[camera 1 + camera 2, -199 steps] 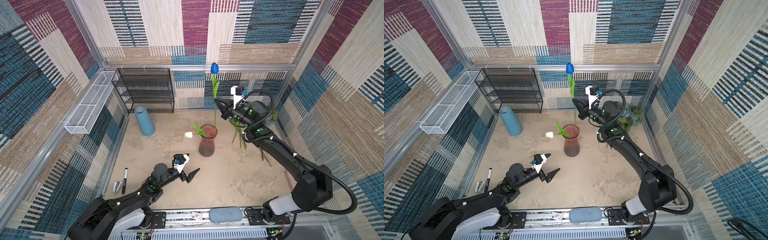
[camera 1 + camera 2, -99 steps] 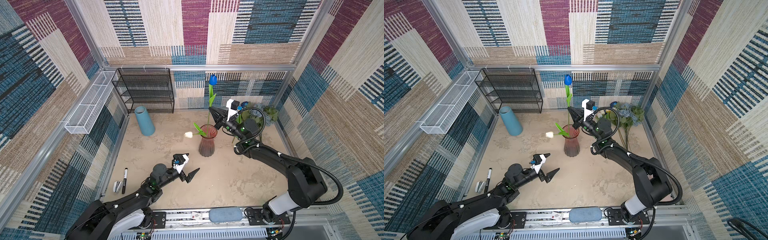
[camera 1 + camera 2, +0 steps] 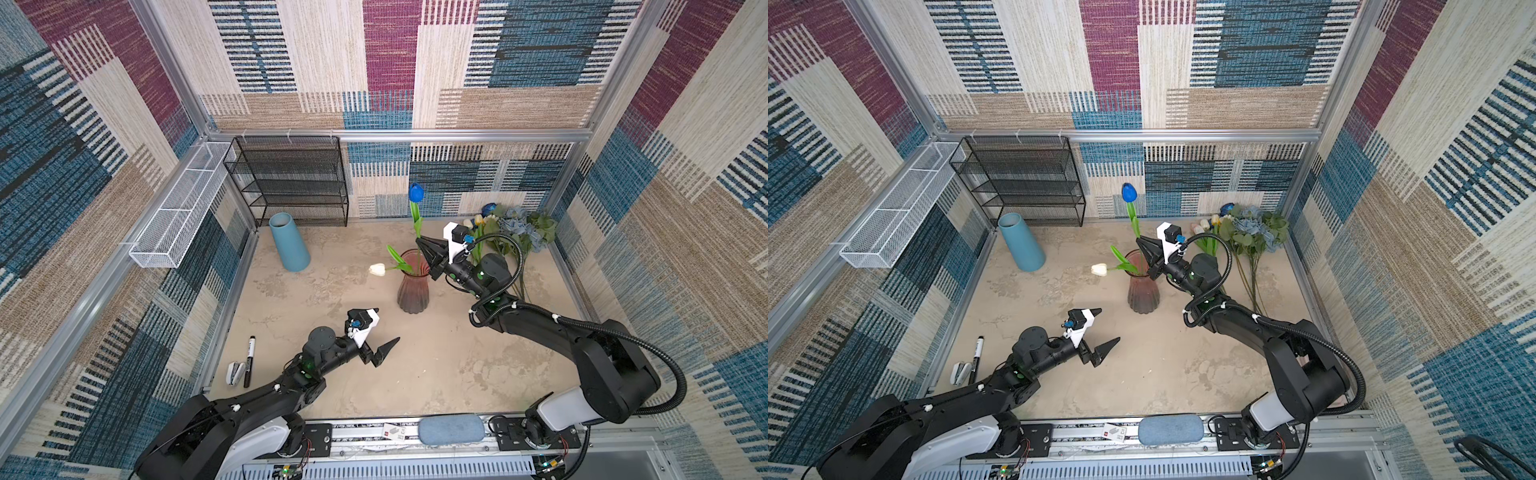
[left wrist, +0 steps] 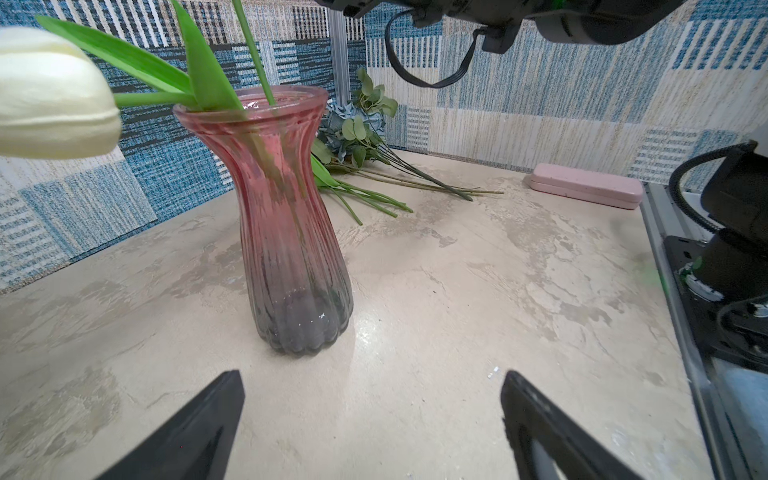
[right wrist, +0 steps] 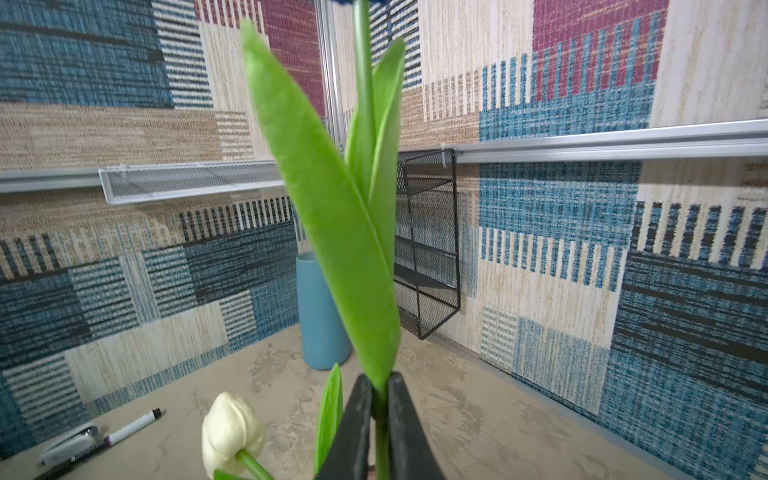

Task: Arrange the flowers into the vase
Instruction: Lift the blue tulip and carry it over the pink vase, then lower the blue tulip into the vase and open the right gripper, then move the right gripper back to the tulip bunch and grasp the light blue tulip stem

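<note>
Black right end effector [image 3: 420, 241] outstretched over vase [image 3: 412, 291], pinching blue tulip [image 3: 416, 193]

The walls [image 3: 390, 62] are a woven patchwork of teal-blue, maroon, tan and cream blocks, many barred with black or blue stripes. The surface [image 3: 436, 365] is mottled beige with paler patches. The vase [image 4: 286, 216] is ribbed glass, rose-pink at the top shading to smoky grey at the base. The white tulip [image 3: 377, 269] is creamy white and the blue tulip [image 3: 416, 193] deep blue, both with bright green stems and leaves. The dusty-blue bunch [image 3: 515, 226] has dull green leaves. The tube [image 3: 289, 243] is plain light blue, the rack [image 3: 291, 183] black mesh, the basket [image 3: 178, 212] white mesh, the case [image 4: 586, 191] pale pink. The left claw [image 3: 388, 324] and right claw [image 3: 419, 240] have black fingers and white mounts.
</note>
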